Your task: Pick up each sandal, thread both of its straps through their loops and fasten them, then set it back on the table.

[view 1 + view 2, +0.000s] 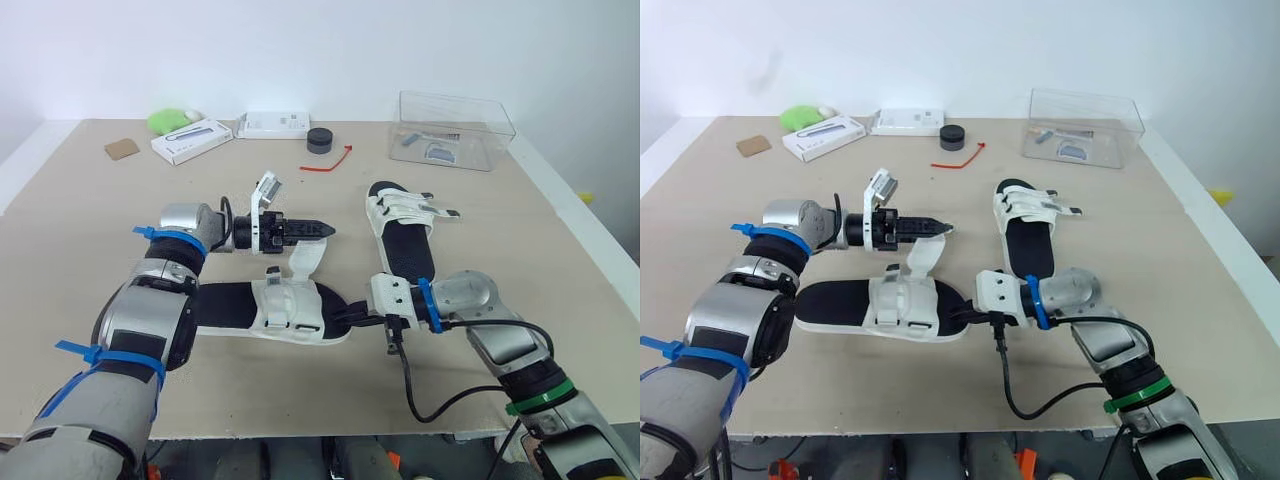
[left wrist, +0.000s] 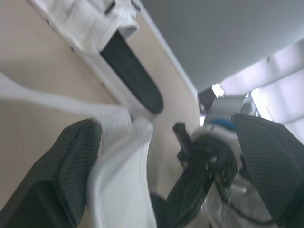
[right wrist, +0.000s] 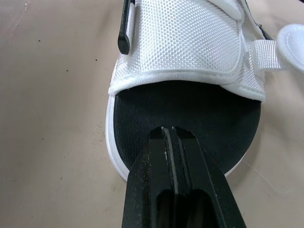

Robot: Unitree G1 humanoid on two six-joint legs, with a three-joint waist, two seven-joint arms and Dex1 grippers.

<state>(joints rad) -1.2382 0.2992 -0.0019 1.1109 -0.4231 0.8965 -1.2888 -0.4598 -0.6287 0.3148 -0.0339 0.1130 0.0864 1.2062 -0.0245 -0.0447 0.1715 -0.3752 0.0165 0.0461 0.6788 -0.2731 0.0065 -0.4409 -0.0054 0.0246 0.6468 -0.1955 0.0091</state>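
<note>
A white sandal with a black footbed (image 1: 270, 310) lies sideways near the table's front, one strap (image 1: 305, 258) standing up from it. My left gripper (image 1: 322, 230) hovers just above that strap, pointing right. In the left wrist view its fingers (image 2: 71, 161) stand open, with the white strap (image 2: 121, 190) between them, close to one finger. My right gripper (image 3: 171, 130) is shut with nothing in it, its tips resting at the toe end of this sandal's footbed (image 3: 190, 109). The second sandal (image 1: 400, 230) lies further back on the right, straps loose.
At the back of the table stand a clear plastic box (image 1: 455, 130), a black round lid (image 1: 320, 140), a red tie (image 1: 328, 162), two white boxes (image 1: 192, 140) (image 1: 273, 124), a green object (image 1: 170, 120) and a brown card (image 1: 121, 148).
</note>
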